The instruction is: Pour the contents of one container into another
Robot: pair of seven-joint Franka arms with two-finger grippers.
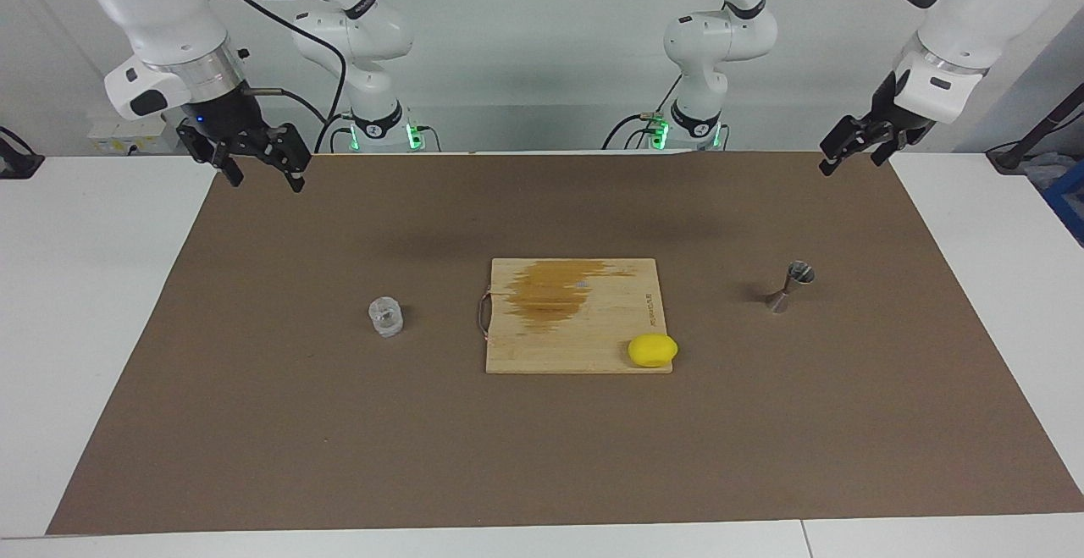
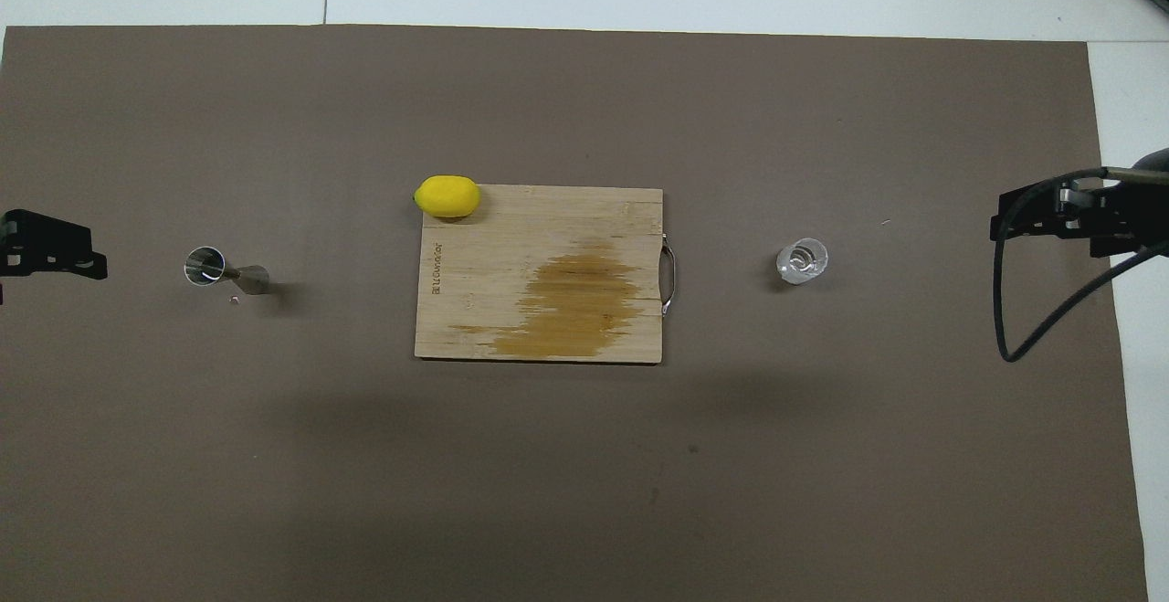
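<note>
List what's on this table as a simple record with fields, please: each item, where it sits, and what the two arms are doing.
glass cup: upright on the mat, toward the right arm's end
jigger: upright on the mat, toward the left arm's end
cutting board: mid-table between them, stained patch on top
lemon: on the board's corner farther from the robots
right end effector: open, raised over one end of the mat, holding nothing
left end effector: raised over the mat's other end, holding nothing
pouring: not yet begun
</note>
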